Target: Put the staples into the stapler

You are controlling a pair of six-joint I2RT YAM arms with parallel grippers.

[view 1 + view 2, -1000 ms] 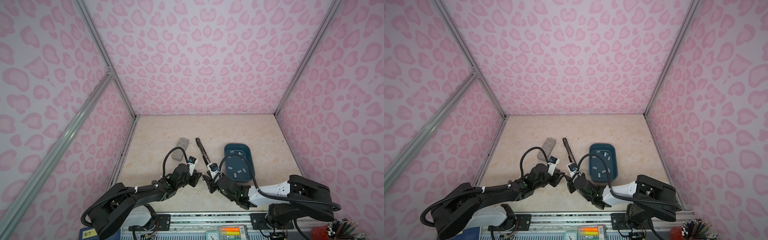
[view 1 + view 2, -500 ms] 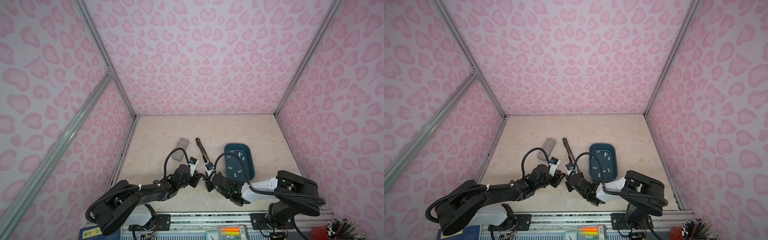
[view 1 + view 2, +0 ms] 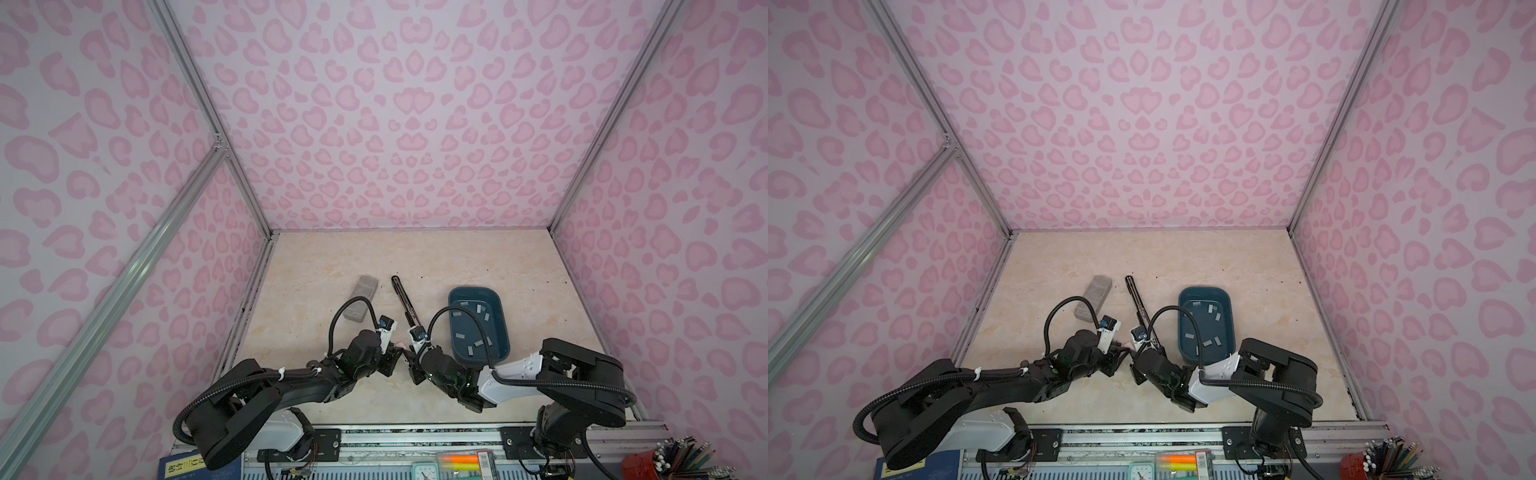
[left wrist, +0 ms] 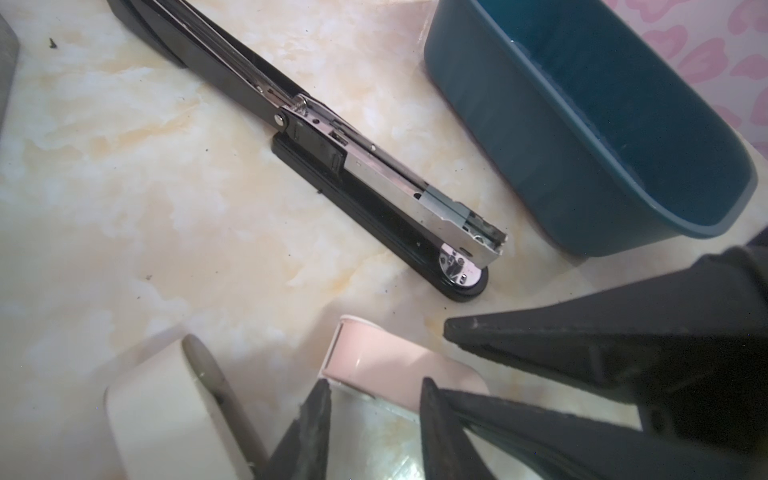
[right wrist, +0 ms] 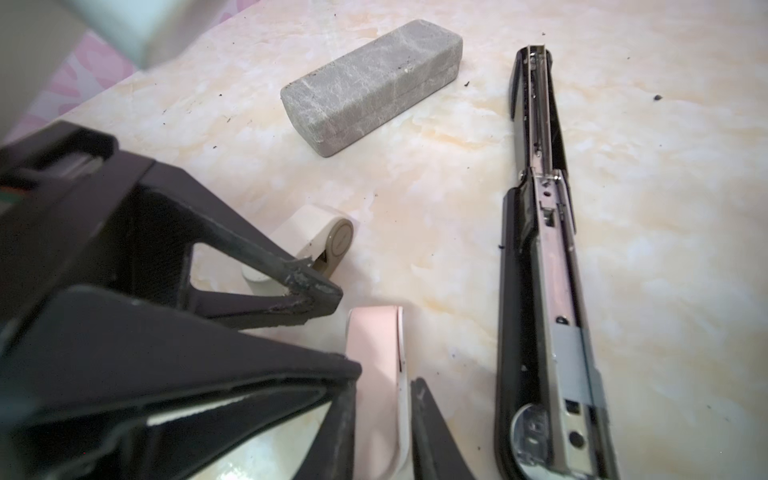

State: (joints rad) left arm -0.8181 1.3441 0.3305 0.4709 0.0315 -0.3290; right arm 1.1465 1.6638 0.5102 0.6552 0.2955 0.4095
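Observation:
The black stapler lies opened flat mid-table, with one grey strip on its metal rail. More staples lie loose in the teal tray. At the front centre both grippers meet tip to tip at a small pink-and-white piece. My right gripper is shut on it, and the piece fills the gap between its jaws. My left gripper has its jaws apart, tips at the piece's near edge.
A grey speckled block lies left of the stapler. A cream piece with a taupe round end sits just beside the left gripper. The tray's wall stands close on the stapler's right side.
Both grippers' jaws have narrowed. The right gripper has slid a little left to meet the left one, and its arm has folded in closer.

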